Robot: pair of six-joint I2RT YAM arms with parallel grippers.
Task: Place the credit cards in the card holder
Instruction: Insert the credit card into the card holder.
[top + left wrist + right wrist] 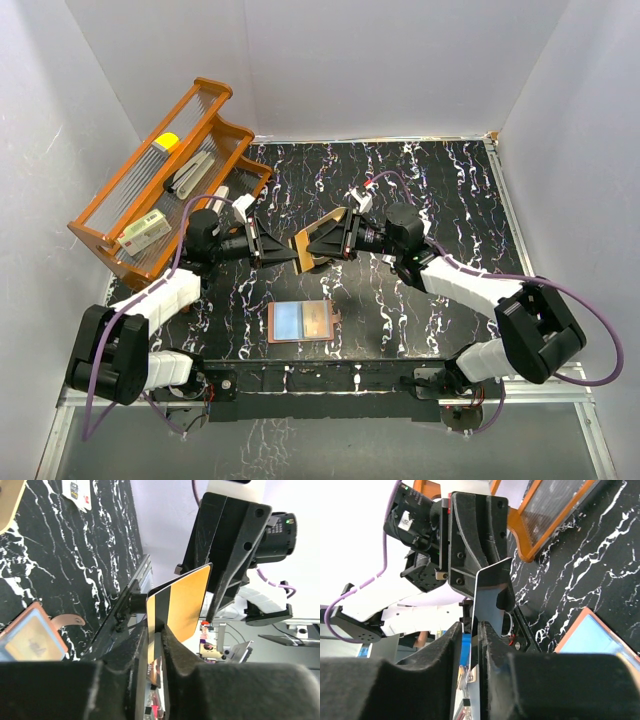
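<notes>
An orange card with a dark stripe point(312, 245) hangs in the air between both grippers above the table's middle. My left gripper point(285, 250) is shut on its near end in the left wrist view point(182, 605). My right gripper point(335, 238) stands around the other end. In the right wrist view the card point(490, 595) lies against one finger, with a narrow gap to the other. The reddish-brown card holder point(300, 322) lies open and flat near the front, with a pale blue card point(288, 320) in it. A white card point(358, 197) lies behind the right gripper.
A large orange wire rack point(160, 180) stands at the back left and holds a cream box point(143, 232) and other items. White walls enclose the black marbled table point(450, 200). The card holder also shows in the left wrist view point(30, 637) and the right wrist view point(595, 635).
</notes>
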